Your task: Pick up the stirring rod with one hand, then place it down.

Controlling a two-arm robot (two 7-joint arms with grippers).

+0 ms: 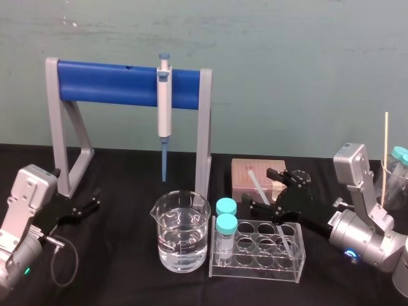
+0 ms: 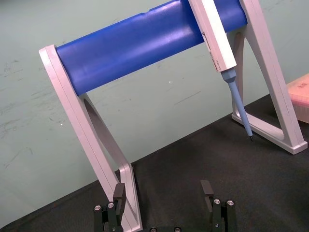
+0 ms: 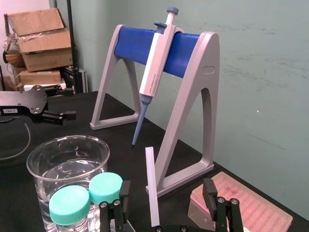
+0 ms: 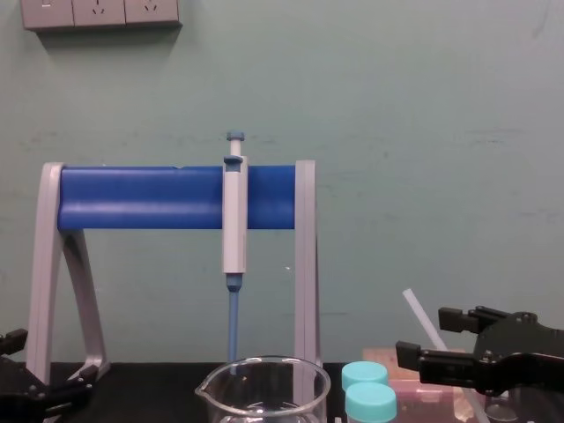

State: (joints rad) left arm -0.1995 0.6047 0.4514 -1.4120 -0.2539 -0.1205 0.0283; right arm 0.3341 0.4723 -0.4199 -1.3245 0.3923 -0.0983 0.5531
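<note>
Stirring rod (image 3: 150, 179) within wide-spread right hand (image 3: 167, 185)

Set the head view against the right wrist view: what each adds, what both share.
The head view adds the clear tube rack and a thin stick at far right. The right wrist view adds cardboard boxes beyond the table. Both share the stirring rod between the fingers of the open right gripper, the pipette, the beaker, and the left gripper, idle at the table's left.

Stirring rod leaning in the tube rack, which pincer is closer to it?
Right. The right pincer is open around the stirring rod, a finger on either side. The left pincer sits far to the left, by the foot of the pipette stand.
</note>
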